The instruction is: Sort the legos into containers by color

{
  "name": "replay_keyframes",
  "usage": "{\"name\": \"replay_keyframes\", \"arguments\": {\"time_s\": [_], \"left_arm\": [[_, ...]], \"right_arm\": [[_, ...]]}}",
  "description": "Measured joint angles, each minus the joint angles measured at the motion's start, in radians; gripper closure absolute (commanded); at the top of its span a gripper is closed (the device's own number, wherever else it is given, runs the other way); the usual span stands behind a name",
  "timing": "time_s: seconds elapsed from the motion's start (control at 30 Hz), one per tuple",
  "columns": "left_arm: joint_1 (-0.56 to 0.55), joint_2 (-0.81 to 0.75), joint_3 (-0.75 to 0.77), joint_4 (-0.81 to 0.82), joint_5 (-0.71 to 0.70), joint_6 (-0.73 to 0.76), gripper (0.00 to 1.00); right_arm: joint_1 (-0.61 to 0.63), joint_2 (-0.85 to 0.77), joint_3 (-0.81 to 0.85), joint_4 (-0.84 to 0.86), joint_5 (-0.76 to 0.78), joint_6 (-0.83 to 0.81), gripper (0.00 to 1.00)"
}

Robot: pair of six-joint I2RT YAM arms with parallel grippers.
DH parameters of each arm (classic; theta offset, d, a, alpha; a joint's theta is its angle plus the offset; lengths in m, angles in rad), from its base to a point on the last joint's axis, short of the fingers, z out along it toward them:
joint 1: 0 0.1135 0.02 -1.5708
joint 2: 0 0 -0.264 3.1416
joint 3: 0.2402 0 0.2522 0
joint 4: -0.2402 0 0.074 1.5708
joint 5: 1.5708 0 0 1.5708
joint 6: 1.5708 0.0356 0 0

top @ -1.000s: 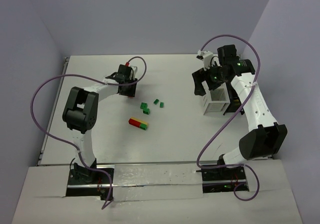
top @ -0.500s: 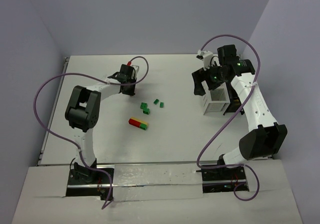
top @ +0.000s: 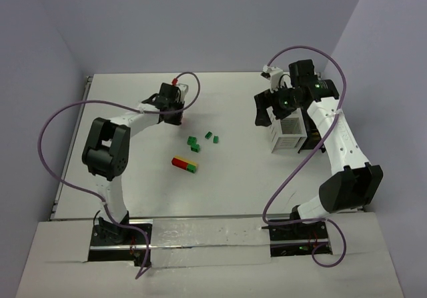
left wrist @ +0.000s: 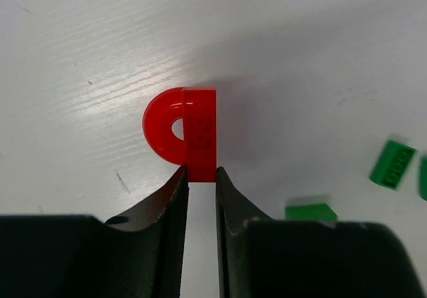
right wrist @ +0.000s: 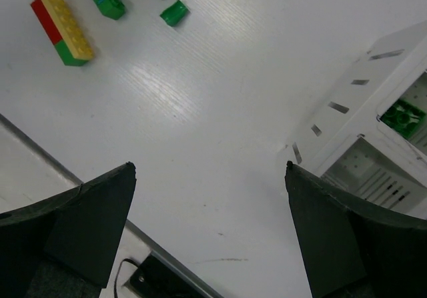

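Within the clamped left tool [left wrist: 201, 175], red lego [left wrist: 200, 128] points lengthwise away; right tool [right wrist: 210, 169] agape.

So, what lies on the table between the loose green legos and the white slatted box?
Nothing; the table is bare there, clearest in the right wrist view.

No readable text, label or number anywhere.
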Motion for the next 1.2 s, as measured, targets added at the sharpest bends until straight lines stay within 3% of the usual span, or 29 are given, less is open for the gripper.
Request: {"name": "replay_keyframes", "arguments": {"time_s": [0.23,0.43,0.87,1.03,1.2], "left_arm": [[-0.022,-0.255,-0.070,0.017,0.182,0.003,1.00],[-0.108,-0.426,-0.114,0.041,0.323,0.006,1.00],[-0.277,-0.463,-0.124,0.031,0.365,0.052,1.00],[-0.302,-0.463,-0.124,0.026,0.363,0.059,1.00],[-0.315,-0.463,-0.124,0.024,0.352,0.060,1.00]], "right_arm": [[0.001,0.001,-0.096,0.157,-0.192,0.187,0.00],[0.012,0.033,-0.116,0.315,-0.368,0.409,0.00],[0.128,0.127,-0.116,0.468,-0.499,0.614,0.01],[0.131,0.183,-0.116,0.469,-0.505,0.644,0.12],[0.136,0.203,-0.116,0.471,-0.516,0.658,0.39]]}}
